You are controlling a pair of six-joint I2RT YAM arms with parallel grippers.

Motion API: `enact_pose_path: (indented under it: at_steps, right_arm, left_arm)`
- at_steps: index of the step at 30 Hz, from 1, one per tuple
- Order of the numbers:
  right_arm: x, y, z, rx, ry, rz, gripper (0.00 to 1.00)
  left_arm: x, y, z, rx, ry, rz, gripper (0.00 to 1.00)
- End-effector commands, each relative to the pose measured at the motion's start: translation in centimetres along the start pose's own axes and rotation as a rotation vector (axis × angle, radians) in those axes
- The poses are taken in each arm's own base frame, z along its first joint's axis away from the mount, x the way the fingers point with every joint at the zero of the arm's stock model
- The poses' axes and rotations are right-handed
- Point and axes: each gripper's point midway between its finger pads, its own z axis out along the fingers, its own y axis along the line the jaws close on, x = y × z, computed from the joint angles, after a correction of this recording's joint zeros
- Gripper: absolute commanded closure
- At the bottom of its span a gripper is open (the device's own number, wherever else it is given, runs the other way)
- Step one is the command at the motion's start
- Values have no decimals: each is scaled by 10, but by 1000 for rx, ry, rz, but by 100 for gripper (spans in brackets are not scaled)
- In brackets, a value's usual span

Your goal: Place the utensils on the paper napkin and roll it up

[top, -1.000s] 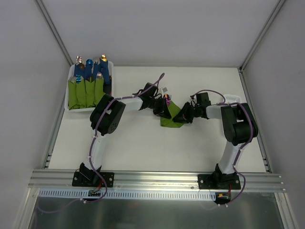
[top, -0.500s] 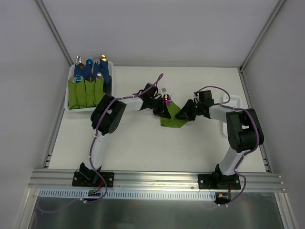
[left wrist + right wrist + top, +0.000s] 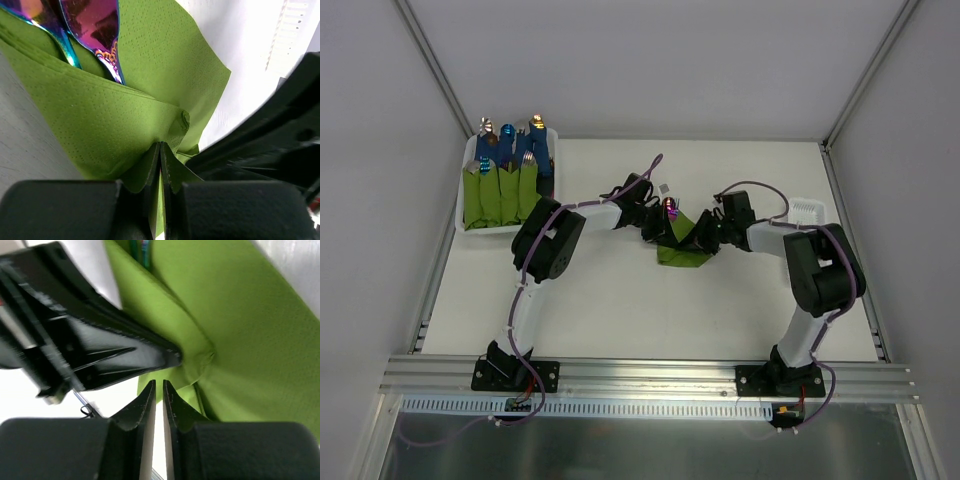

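At the middle of the table (image 3: 620,300), the paper napkin (image 3: 682,254) is lying partly folded around the utensils (image 3: 669,206), whose shiny reddish-purple ends are sticking out at its far side. The left gripper (image 3: 160,146) is pinching a raised fold of the green sheet between tightly clenched fingers (paper is showing in the slit between them). The right gripper (image 3: 159,383) is reaching in from the right, its fingers drawn almost together right at the napkin's crease; whether they are catching any paper is unclear.
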Motion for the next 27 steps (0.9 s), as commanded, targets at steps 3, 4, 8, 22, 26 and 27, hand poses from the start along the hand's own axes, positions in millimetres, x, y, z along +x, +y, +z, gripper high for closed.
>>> enact_pose_path:
  at_steps: [3, 4, 8, 22, 26, 27]
  right_arm:
    - [-3, -3, 13, 4, -9, -2, 88]
    - [-2, -5, 15, 9, -5, 0, 88]
    - [5, -25, 24, 66, 20, 27, 88]
    - [12, -50, 26, 170, 50, 55, 90]
    - [13, -50, 25, 173, 56, 51, 91]
    - [12, -48, 25, 170, 55, 48, 91]
  left_arm:
    - [3, 27, 9, -95, 0, -44, 97]
    - [3, 27, 9, -94, 1, -45, 97]
    - [0, 22, 7, -84, -4, -32, 95]
    - [-33, -39, -51, -107, -199, 229, 79]
    - [-31, -33, -44, -108, -178, 215, 81]
    - [-34, -33, -43, -106, -179, 215, 81]
